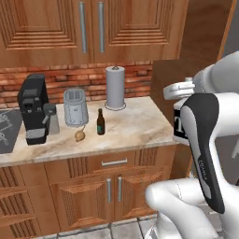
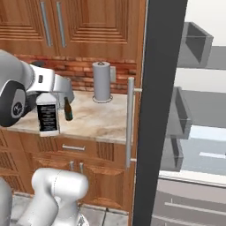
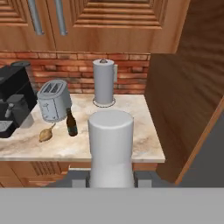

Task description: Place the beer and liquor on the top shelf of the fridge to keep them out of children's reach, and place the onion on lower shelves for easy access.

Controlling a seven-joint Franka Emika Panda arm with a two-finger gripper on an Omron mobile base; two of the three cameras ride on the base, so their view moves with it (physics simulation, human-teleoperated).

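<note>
Gripping the opaque white liquor bottle point(image 2: 48, 117) upright by its white neck, the gripper point(image 2: 49, 93) holds it above the counter's edge; the open fridge's glass top shelf point(image 2: 207, 90) lies rightward.

Worktop point(image 1: 135, 126), back edge, left to right: coffee machine point(image 1: 33, 108), toaster point(image 1: 75, 107), paper towel roll point(image 1: 115, 87) standing upright against the brick wall point(image 1: 70, 77).

In front of the toaster: onion point(image 1: 80, 135) on the left, beer point(image 1: 100, 122) upright just to its right, the two apart, both near the worktop's middle.

Above the worktop: wall cabinets point(image 1: 88, 25). Below it: a drawer point(image 1: 114, 162) over base cabinets point(image 1: 112, 191).

Off the worktop's right edge: liquor point(image 2: 47, 113), upright, in the air in front of the counter.

Further right: fridge point(image 2: 161, 88), door open, shelves and side bins point(image 2: 183, 110) inside.
</note>
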